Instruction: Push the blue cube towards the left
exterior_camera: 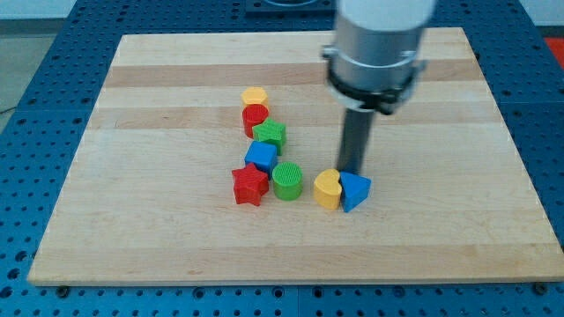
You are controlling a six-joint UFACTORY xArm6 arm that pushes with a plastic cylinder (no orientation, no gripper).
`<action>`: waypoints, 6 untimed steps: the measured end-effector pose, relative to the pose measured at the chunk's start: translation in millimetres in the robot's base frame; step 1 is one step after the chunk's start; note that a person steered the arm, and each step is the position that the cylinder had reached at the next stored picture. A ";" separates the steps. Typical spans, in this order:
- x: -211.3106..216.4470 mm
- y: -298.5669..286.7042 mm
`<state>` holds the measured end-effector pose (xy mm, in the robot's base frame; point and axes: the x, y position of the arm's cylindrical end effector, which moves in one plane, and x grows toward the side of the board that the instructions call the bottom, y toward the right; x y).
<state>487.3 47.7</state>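
Note:
The blue cube (261, 156) sits in a cluster left of the board's middle, below a green star (270, 134) and above a red star (249, 185) and a green cylinder (287, 180). My tip (353, 171) stands to the right of the cluster, just behind a yellow block (327, 188) and a blue triangular block (354, 191), touching or nearly touching them. The tip is well to the right of the blue cube, with the green cylinder between them.
A yellow block (255, 95) and a red cylinder (255, 116) lie at the top of the cluster. The wooden board (159, 97) rests on a blue perforated table. The arm's grey body (379, 44) hangs over the board's upper right.

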 end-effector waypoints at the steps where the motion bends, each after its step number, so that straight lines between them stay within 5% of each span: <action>1: -17.6 -61.9; 2: -28.0 -122.6; 6: -8.8 -219.2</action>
